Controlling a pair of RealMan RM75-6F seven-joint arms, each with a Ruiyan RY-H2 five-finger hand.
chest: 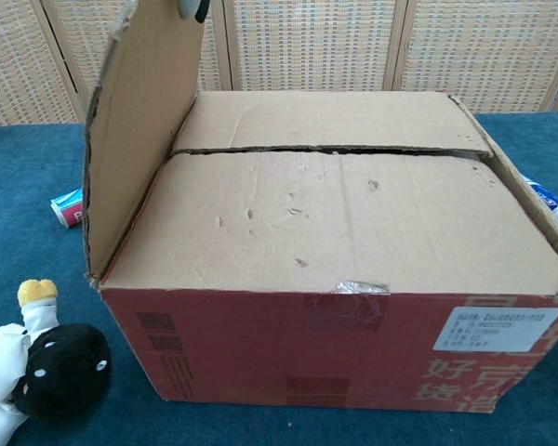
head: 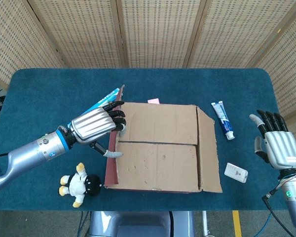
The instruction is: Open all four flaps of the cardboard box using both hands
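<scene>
While the left hand is holding the left flap of the cardboard box roughly upright, with its fingers curled over the flap's top edge and the thumb reaching under toward the box top, the chief risk is that the flap is springing back along its crease if the hold slackens before it passes vertical; how firmly it is pinched cannot be told, since the chest view is showing only a fingertip at the flap's upper edge. The box is sitting near the middle of the tabletop, its two long inner flaps lying closed and meeting at a seam. The right flap is appearing to lie folded outward already, overhanging the box's right side. A second risk is that a hard outward pull is dragging the whole box leftward rather than folding the flap. The long tube is lying just beside the box's far left corner, right where the flap is due to come down, and the plush toy is resting near the front left corner; either may be getting struck or pinned. The right hand is hovering empty with fingers spread, well apart from the box, with the toothpaste tube and a small white device lying between it and the box.
</scene>
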